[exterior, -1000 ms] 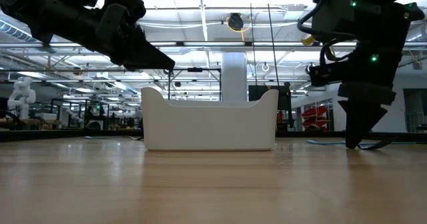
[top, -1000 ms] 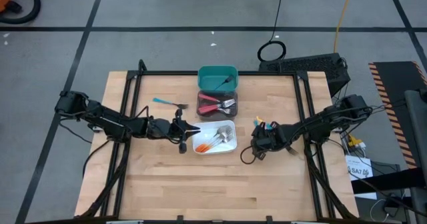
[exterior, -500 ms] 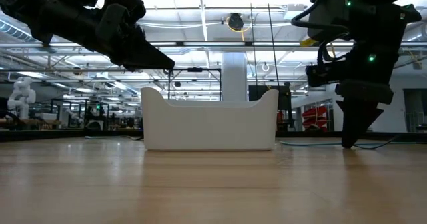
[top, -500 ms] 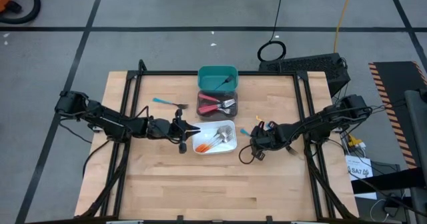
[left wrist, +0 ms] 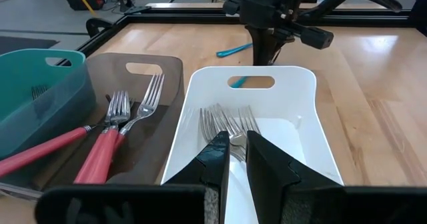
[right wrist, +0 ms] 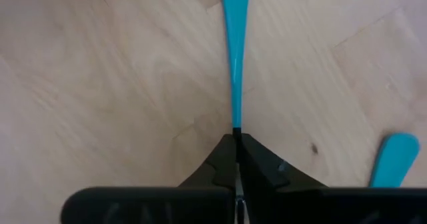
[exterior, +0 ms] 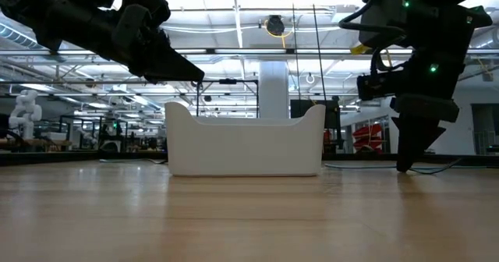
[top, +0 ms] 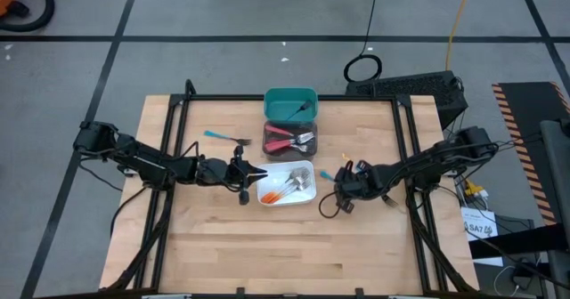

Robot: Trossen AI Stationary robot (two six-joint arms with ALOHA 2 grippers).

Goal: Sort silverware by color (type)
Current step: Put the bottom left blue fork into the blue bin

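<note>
I have the right gripper (top: 341, 181) down at the table (top: 356, 246), just right of the white bin (top: 307, 193). Through its wrist camera the fingers (right wrist: 257, 165) look pinched together on the neck of a blue-handled fork (right wrist: 233, 64) that lies flat on the wood, its handle running straight away from the fingertips. A second blue handle tip (right wrist: 392, 159) shows off to one side of it. From above, only a short blue sliver (top: 327, 175) peeks out beside the gripper.

My left gripper (top: 256, 173) hangs over the left end of the white bin, above the table. Its fingers (left wrist: 267, 164) sit close together with a narrow gap, and I see nothing held between them. Below them the white bin holds several forks with orange handles (top: 281, 189), heads bunched toward the right end.

Farther back, the dark bin (top: 269, 144) holds the red-handled forks (left wrist: 100, 151), lying side by side. Behind that, the teal bin (top: 290, 95) has at least one fork (top: 298, 112) in it; I cannot tell its handle colour.

One more blue fork (top: 225, 137) lies loose on the wood, left of the dark bin and well apart from both grippers.
</note>
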